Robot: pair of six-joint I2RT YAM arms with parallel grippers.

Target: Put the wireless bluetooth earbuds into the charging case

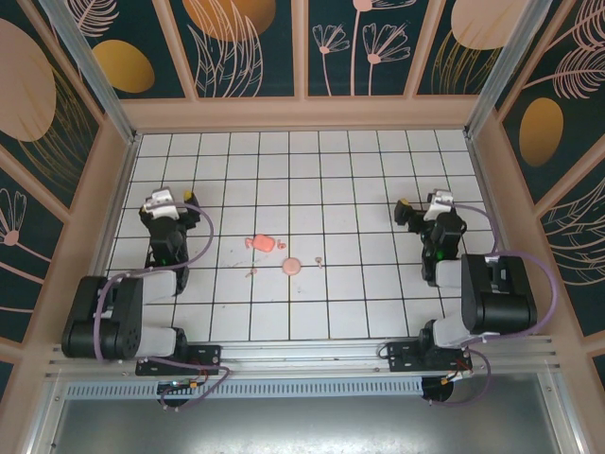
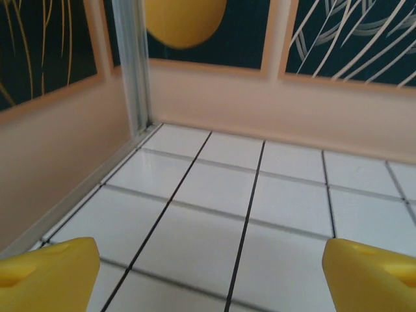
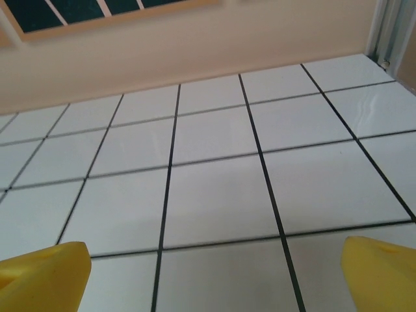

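Note:
The salmon-pink charging case (image 1: 263, 243) lies on the white tiled floor, a little left of centre. One tiny pale-pink earbud (image 1: 251, 271) rests just below it, and another earbud (image 1: 319, 261) lies further right. My left gripper (image 1: 163, 200) hovers well to the left of the case; in the left wrist view this gripper (image 2: 208, 279) is open, yellow fingertips (image 2: 45, 276) wide apart over bare tiles. My right gripper (image 1: 423, 206) sits far to the right of the earbuds, and in the right wrist view it (image 3: 211, 279) is open with nothing between its fingers.
A flat round pink disc (image 1: 292, 266) lies between the two earbuds. Peach walls (image 1: 302, 115) with dark leaf panels fence in the floor on three sides. A metal corner post (image 2: 133, 65) stands ahead of the left gripper.

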